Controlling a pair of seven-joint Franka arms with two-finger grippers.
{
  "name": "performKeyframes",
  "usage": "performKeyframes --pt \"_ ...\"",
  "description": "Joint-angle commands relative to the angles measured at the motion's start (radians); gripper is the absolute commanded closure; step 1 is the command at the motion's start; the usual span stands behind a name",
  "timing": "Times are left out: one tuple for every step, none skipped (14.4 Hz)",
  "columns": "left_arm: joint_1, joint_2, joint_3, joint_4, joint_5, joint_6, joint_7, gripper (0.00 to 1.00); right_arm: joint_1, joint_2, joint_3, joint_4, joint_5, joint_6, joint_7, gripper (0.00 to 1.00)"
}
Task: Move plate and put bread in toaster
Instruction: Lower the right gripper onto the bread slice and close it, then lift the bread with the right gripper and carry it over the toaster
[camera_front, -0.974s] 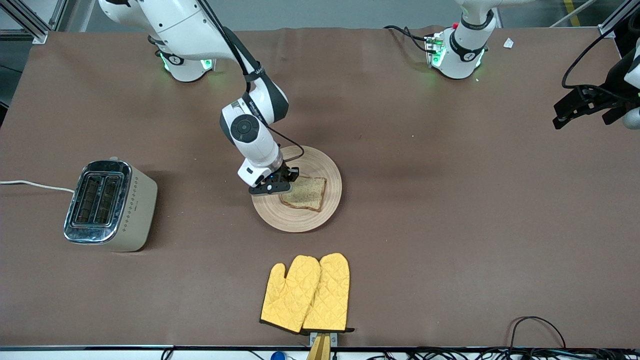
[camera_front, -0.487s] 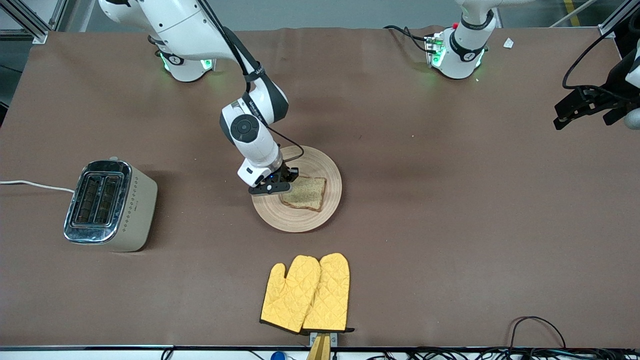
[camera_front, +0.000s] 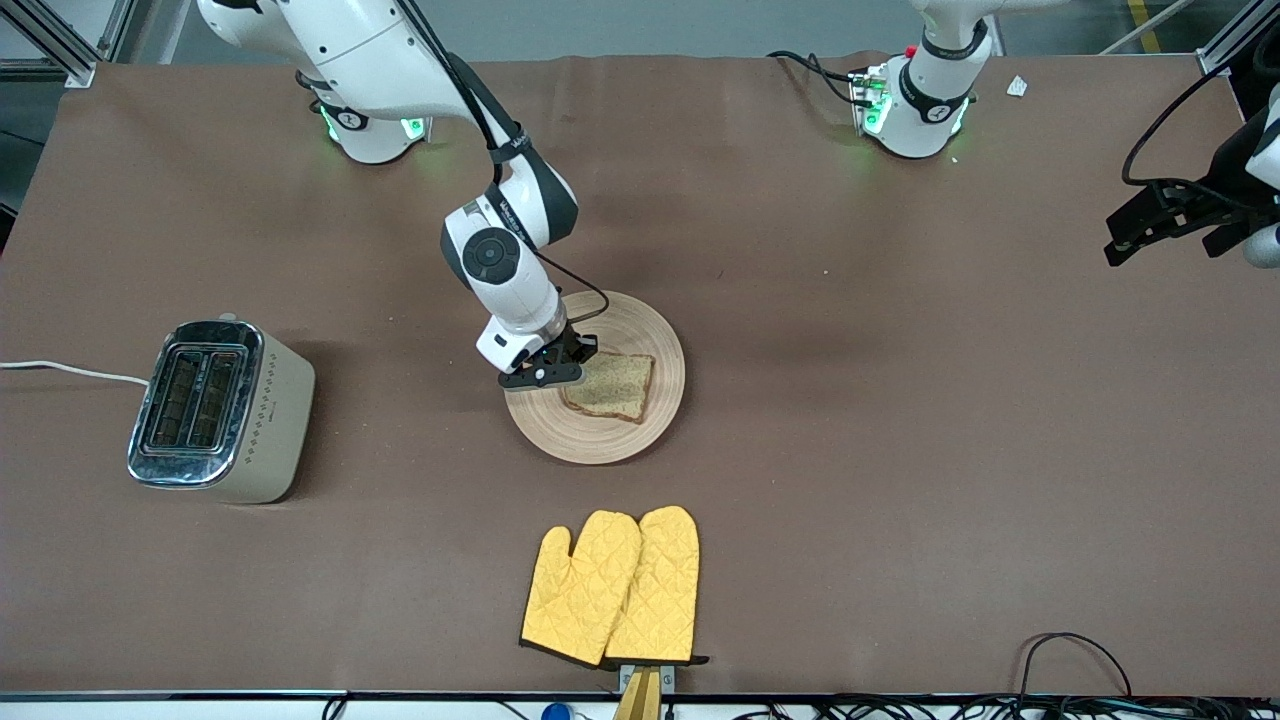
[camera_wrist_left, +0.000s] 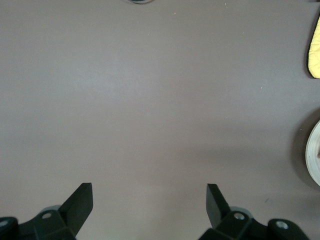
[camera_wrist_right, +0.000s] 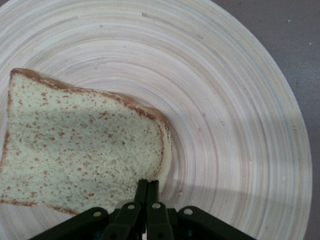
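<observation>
Where bread (camera_wrist_right: 82, 145) lies, right gripper (camera_wrist_right: 146, 186) pinches it.

tan ringed plate (camera_front: 640, 425), speckled brown bread (camera_front: 610, 388), cream chrome-topped toaster (camera_front: 260, 430), yellow quilted mitts (camera_front: 615, 590)

The front camera is looking down from high across the counter (camera_front: 900, 450), facing both arm bases along the top edge and taking in the whole surface; the left wrist camera is pointing straight down at bare counter from well above, its end effector (camera_wrist_left: 149, 205) framing the lower edge, with the plate (camera_wrist_left: 314, 160) and a yellow mitt (camera_wrist_left: 315, 47) clipping one margin; the right wrist camera is sitting very close over the plate (camera_wrist_right: 240, 100) and bread (camera_wrist_right: 80, 145); all three views are sharing the plate (camera_front: 640, 420); the front view is sharing the mitt (camera_front: 612, 585) with the left wrist view.
</observation>
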Motion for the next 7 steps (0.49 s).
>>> performKeyframes --pt "0.003 -0.005 0.004 -0.007 -0.017 0.017 0.010 0.00 0.008 0.002 -0.002 0.007 0.001 0.008 0.023 1.00" --pt "0.003 -0.005 0.003 -0.007 -0.017 0.017 0.010 0.00 0.008 0.002 -0.004 0.007 0.001 -0.003 0.023 1.00" --pt "0.003 -0.004 0.004 -0.007 -0.017 0.017 0.010 0.00 0.008 -0.004 -0.004 0.017 0.001 -0.036 0.025 1.00" --pt "0.003 -0.003 0.004 -0.007 -0.017 0.017 0.010 0.00 0.007 -0.014 -0.005 0.033 0.001 -0.090 0.023 1.00" --pt "0.003 -0.003 0.004 -0.007 -0.017 0.017 0.010 0.00 0.005 -0.022 -0.010 0.050 0.000 -0.146 0.023 1.00" --pt "0.003 -0.003 0.004 -0.007 -0.017 0.017 0.010 0.00 0.007 -0.051 -0.028 0.051 0.000 -0.180 0.023 1.00" --pt "0.003 -0.003 0.004 -0.007 -0.017 0.017 0.010 0.00 0.007 -0.065 -0.031 0.051 0.000 -0.194 0.022 1.00"
